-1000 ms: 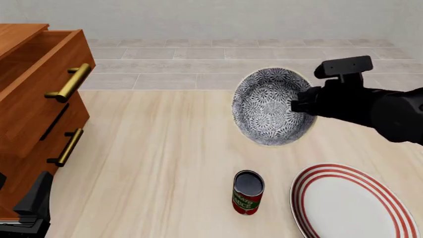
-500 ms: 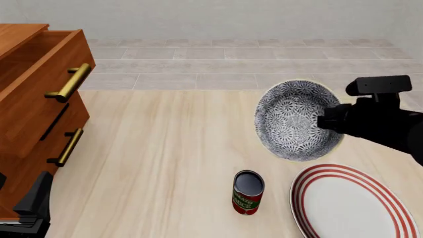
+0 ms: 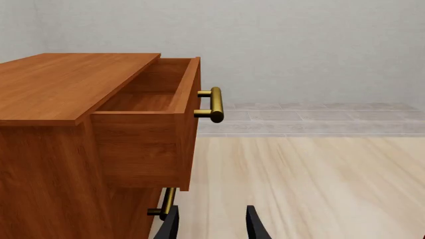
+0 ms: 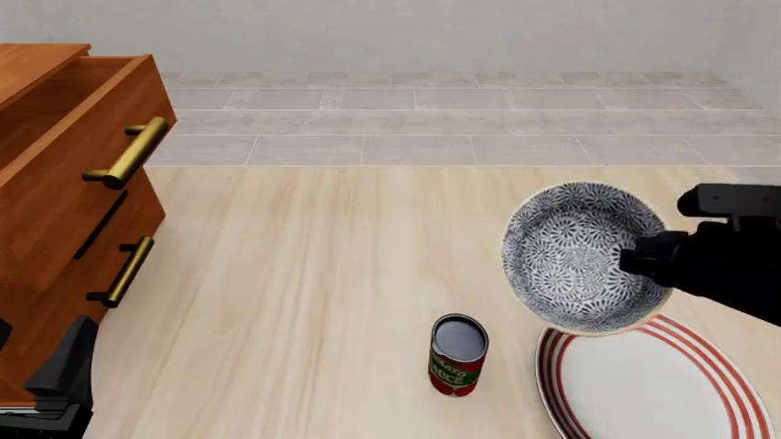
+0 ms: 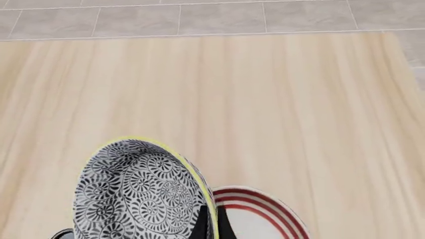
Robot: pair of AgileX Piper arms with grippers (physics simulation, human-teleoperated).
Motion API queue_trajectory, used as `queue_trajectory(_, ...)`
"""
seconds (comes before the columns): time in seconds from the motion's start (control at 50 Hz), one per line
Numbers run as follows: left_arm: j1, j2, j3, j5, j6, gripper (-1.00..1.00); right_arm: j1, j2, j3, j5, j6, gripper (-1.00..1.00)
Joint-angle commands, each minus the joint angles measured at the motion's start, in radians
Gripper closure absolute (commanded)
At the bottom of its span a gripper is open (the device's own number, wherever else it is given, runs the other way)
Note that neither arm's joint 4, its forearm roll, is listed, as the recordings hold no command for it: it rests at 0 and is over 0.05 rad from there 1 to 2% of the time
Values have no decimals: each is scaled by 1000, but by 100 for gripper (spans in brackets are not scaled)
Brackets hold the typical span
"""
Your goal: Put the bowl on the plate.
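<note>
Carried by my right arm, the bowl has travelled from the far middle of the table toward me and to the right, and its near edge now overlaps the far rim of the plate in the front view. It is held tilted, its patterned inside facing left and toward the camera. My right gripper is pinched on the bowl's right-hand rim; the right wrist view shows the two dark fingers closed narrowly over the pale rim, with the plate's red rings just past it. I cannot tell from these views whether the bowl touches the plate or hangs above it.

Left of the plate and apart from it, a red-labelled can stands upright on the pale wooden table, where it stood a second ago. At the far left is a wooden drawer unit with brass handles, its top drawer pulled open. My left gripper rests low beside the unit, fingers parted with a clear gap and nothing between them, unmoved.
</note>
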Motion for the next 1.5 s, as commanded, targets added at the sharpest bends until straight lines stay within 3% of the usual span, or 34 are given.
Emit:
queue_trajectory(0.02,0,0,0,0,0,-100,-43,-45,53,18,5,100)
queue_trajectory(0.78,0,0,0,0,0,-100,-123,-141,205,41,37,100)
queue_trajectory(0.94,0,0,0,0,0,-100,-105,-202,204,99,92,100)
queue_trajectory(0.98,0,0,0,0,0,-100,-65,-259,213,139,163,100)
queue_trajectory(1.12,0,0,0,0,0,-100,-43,-353,214,251,184,100)
queue_trajectory(1.5,0,0,0,0,0,-100,-157,-314,221,265,117,100)
